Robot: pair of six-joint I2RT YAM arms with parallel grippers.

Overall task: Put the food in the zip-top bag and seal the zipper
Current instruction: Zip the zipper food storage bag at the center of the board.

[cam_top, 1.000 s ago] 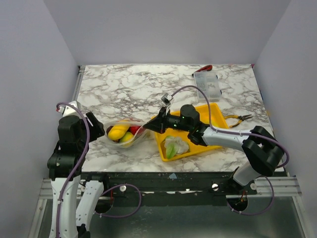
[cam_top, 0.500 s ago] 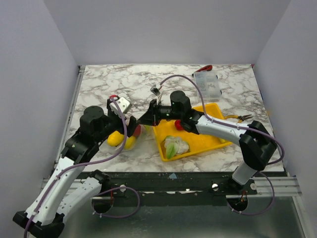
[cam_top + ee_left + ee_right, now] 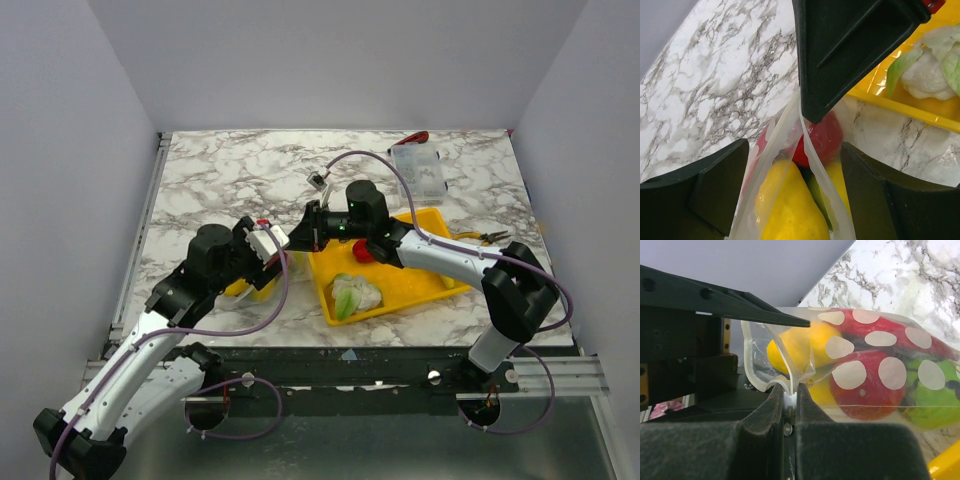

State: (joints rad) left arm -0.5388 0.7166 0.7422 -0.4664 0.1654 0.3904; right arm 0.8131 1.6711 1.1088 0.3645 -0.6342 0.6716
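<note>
From above, the left arm has swung in since half a second ago: the left pincer (image 3: 272, 250) now sits right at the mouth of the zip-top bag (image 3: 255, 290), which lies on the counter (image 3: 220, 180) just left of the yellow tray (image 3: 405, 295) and is more covered than before. The right pincer (image 3: 297, 240) has hardly budged and meets the left one nose to nose. The cauliflower (image 3: 355, 293) and red pepper (image 3: 365, 250) lie on the tray as they did. On the left wrist view, the left pincer (image 3: 792, 155) is spread wide, one finger on each side of the bag (image 3: 790, 170), holding nothing. The right pincer (image 3: 850, 50) comes down from above onto the bag's top edge, with a red piece (image 3: 822, 140) and a yellow piece (image 3: 782, 210) inside below it. On the right wrist view, the right pincer (image 3: 790, 397) is clamped tight on the zipper (image 3: 762, 385), the strip pinched between its fingers. Red (image 3: 865, 382), yellow (image 3: 800, 345) and green (image 3: 935, 405) pieces show through the dotted plastic.
</note>
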